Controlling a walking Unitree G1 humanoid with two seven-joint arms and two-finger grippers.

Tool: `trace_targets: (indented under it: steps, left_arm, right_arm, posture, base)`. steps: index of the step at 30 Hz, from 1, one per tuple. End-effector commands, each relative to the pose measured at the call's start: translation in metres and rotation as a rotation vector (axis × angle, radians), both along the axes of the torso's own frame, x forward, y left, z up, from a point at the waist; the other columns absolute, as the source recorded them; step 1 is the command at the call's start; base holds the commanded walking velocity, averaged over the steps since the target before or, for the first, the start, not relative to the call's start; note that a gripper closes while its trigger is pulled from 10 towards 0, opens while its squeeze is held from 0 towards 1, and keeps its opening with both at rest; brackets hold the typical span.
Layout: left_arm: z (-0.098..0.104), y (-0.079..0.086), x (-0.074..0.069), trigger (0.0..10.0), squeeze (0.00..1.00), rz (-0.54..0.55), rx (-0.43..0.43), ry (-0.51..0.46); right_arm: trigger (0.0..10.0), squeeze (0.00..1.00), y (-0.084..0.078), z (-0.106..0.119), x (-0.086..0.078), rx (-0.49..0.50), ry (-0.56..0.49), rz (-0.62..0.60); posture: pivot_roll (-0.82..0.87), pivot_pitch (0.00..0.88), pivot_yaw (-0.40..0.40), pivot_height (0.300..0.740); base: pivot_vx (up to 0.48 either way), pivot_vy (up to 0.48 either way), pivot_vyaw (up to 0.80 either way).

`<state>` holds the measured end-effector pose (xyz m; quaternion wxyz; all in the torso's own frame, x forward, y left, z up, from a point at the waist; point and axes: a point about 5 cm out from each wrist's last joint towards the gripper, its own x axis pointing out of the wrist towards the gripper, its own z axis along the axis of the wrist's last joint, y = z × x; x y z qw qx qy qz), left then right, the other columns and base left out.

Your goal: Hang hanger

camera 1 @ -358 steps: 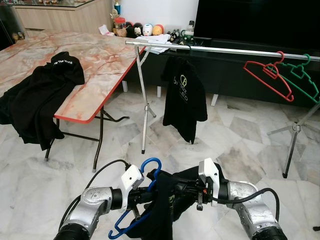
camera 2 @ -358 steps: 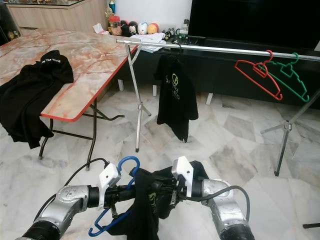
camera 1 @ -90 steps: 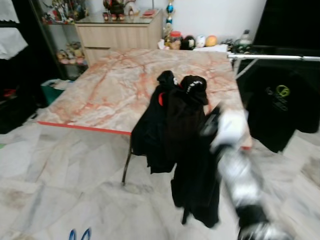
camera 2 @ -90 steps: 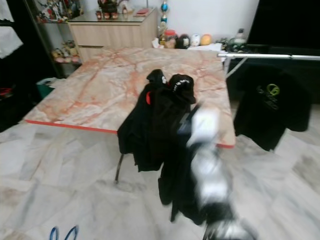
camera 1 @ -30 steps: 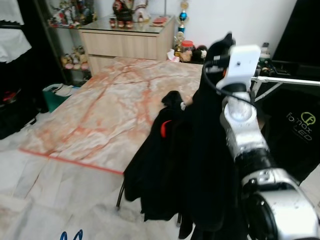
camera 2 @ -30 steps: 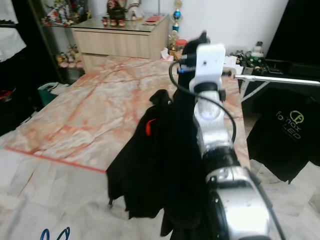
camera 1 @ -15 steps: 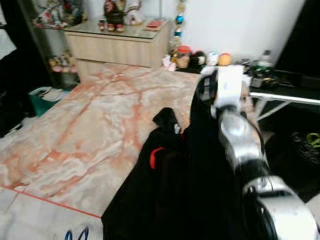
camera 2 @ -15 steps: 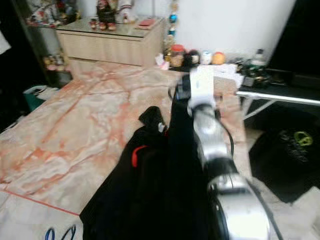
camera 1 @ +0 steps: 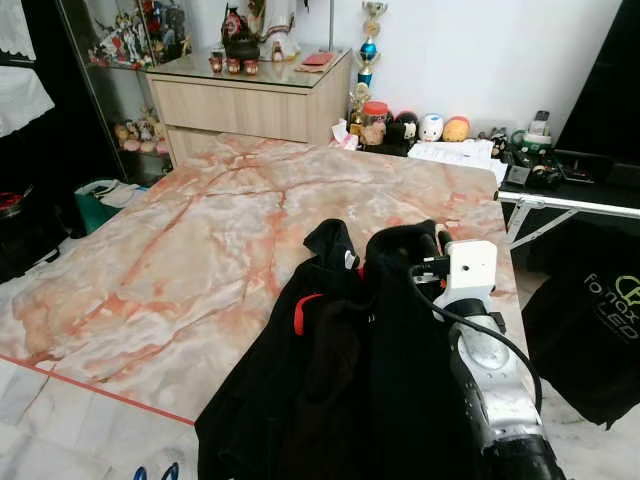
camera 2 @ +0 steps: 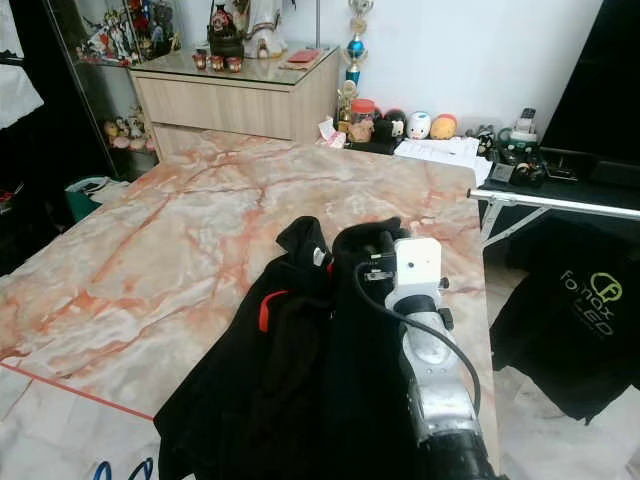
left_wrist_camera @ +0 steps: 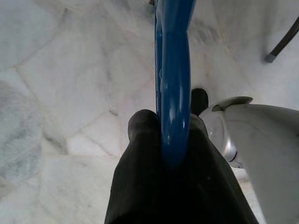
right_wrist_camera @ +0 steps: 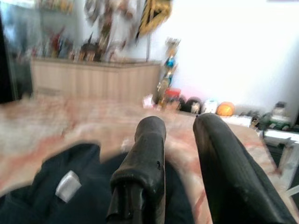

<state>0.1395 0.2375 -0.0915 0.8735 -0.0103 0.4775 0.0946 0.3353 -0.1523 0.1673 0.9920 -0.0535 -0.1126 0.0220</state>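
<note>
A blue hanger (left_wrist_camera: 174, 70) is clamped in my left gripper (left_wrist_camera: 170, 126), which hangs low over the marble floor; its two blue tips (camera 1: 150, 472) peek in at the bottom. A heap of black garments (camera 1: 330, 380) lies on the near right part of the marble table (camera 1: 180, 270) and spills over its edge. My right gripper (right_wrist_camera: 180, 123) rests just above the top of that heap (camera 1: 400, 245), open, with the table showing between its fingers (right_wrist_camera: 149, 140). The white wrist camera (camera 1: 470, 268) sits right behind it.
A silver clothes rail (camera 1: 570, 205) runs off to the right, with a black logo T-shirt (camera 1: 590, 330) hanging below it. A wooden sideboard (camera 1: 250, 100) and small plush toys (camera 1: 430, 127) stand beyond the table. Dark shelving (camera 1: 30, 150) lines the left.
My right arm has come down from held high to the table top, and the black garment that hung from it now lies on the heap. The camera has also shifted.
</note>
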Motion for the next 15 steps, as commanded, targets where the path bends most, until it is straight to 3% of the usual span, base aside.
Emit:
trace_targets:
  steps: [1,6,7,9,13,15]
  left_arm:
    - [-0.001,-0.008,0.004,10.0,0.00,-0.010,-0.003,0.013]
    - [-0.003,-0.019,0.006,10.0,0.00,-0.018,-0.005,0.015]
    - [-0.004,-0.023,0.006,10.0,0.00,-0.021,-0.006,0.018]
    - [-0.004,-0.025,0.006,10.0,0.00,-0.023,-0.006,0.018]
    - [-0.004,-0.024,0.007,10.0,0.00,-0.033,0.001,0.018]
    - [-0.002,-0.011,0.003,10.0,0.00,-0.045,0.020,0.023]
  right_arm:
    - [10.0,1.00,0.003,0.007,-0.007,0.005,-0.030,-0.005]
    - [10.0,1.00,0.005,0.003,-0.023,0.006,-0.006,-0.006]
    - [10.0,0.60,0.005,-0.003,-0.026,0.000,0.018,-0.008]
    - [10.0,0.00,0.004,-0.008,-0.029,0.006,0.042,-0.014]
    - [10.0,0.00,0.004,-0.009,-0.031,0.011,0.060,-0.024]
    - [10.0,0.00,0.005,-0.005,-0.030,0.024,0.057,-0.025]
  posture:
    - [0.09,0.045,0.018,0.740]
    - [0.09,0.044,0.015,0.740]
    - [0.09,0.037,0.015,0.740]
    - [0.09,0.034,0.014,0.740]
    - [0.09,0.026,0.012,0.740]
    - [0.09,0.021,0.013,0.740]
  base:
    - [0.000,0.000,0.00]
    - [0.000,0.000,0.00]
    - [0.000,0.000,0.00]
    - [0.000,0.000,0.00]
    - [0.000,0.000,0.00]
    - [0.000,0.000,0.00]
